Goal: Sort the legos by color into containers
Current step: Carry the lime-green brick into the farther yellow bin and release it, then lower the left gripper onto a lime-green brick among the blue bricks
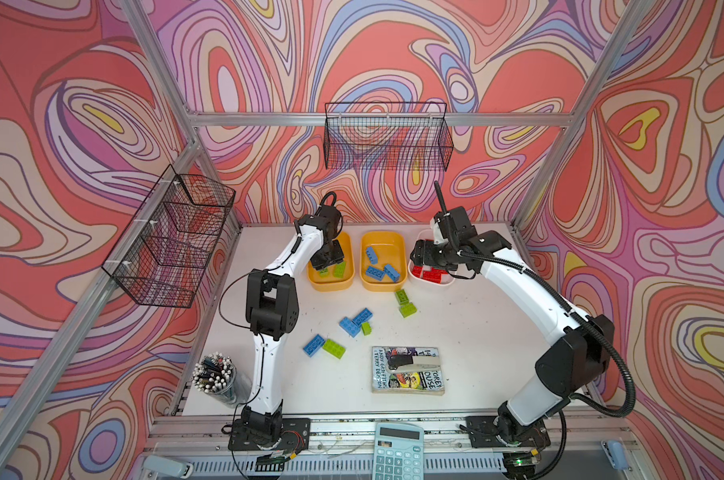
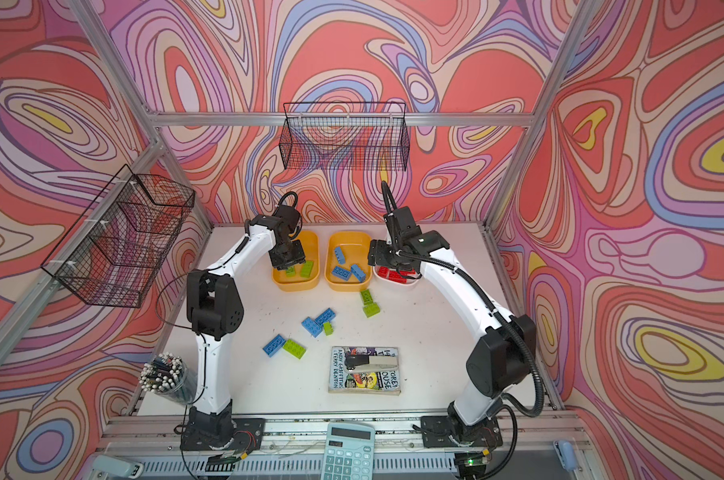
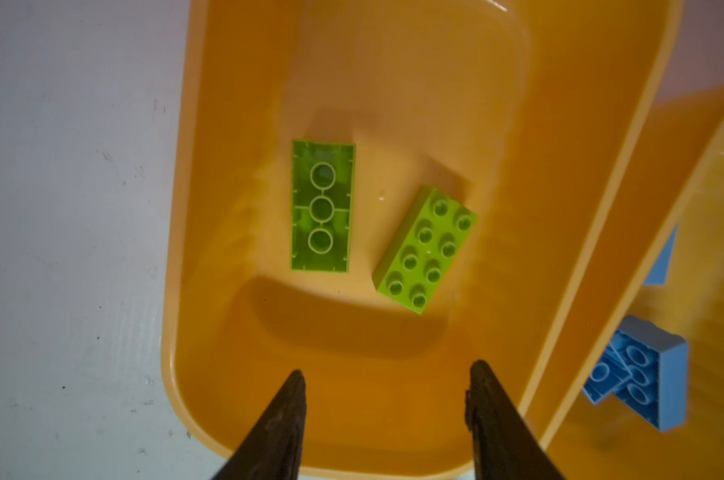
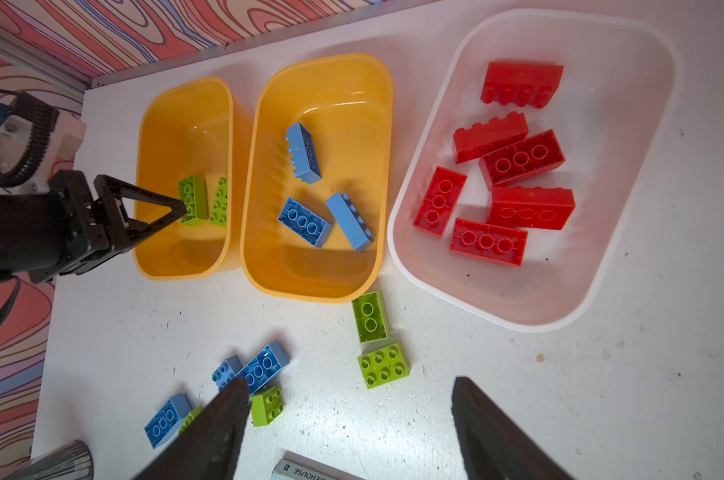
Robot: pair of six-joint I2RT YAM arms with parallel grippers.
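Observation:
My left gripper [image 3: 387, 374] hangs open and empty over the left orange container [image 3: 194, 249]. Two green legos [image 3: 322, 205] [image 3: 426, 249] lie in it, one with its studs down. The middle orange container [image 4: 322, 70] holds three blue legos [image 4: 304, 222]. Several red legos [image 4: 522, 160] lie in the white container [image 4: 626, 249]. My right gripper [image 4: 352, 384] is open and empty, above the white container's near end in a top view [image 1: 420, 255]. Loose green [image 1: 406, 303] [image 1: 334, 348] and blue legos [image 1: 354, 322] [image 1: 314, 345] lie mid-table.
A book with a stapler on it [image 1: 408, 370] lies near the front. A cup of pencils [image 1: 214, 376] stands at the front left, and a calculator [image 1: 397, 451] rests on the front rail. Wire baskets hang on the back [image 1: 387, 137] and left [image 1: 173, 237] walls.

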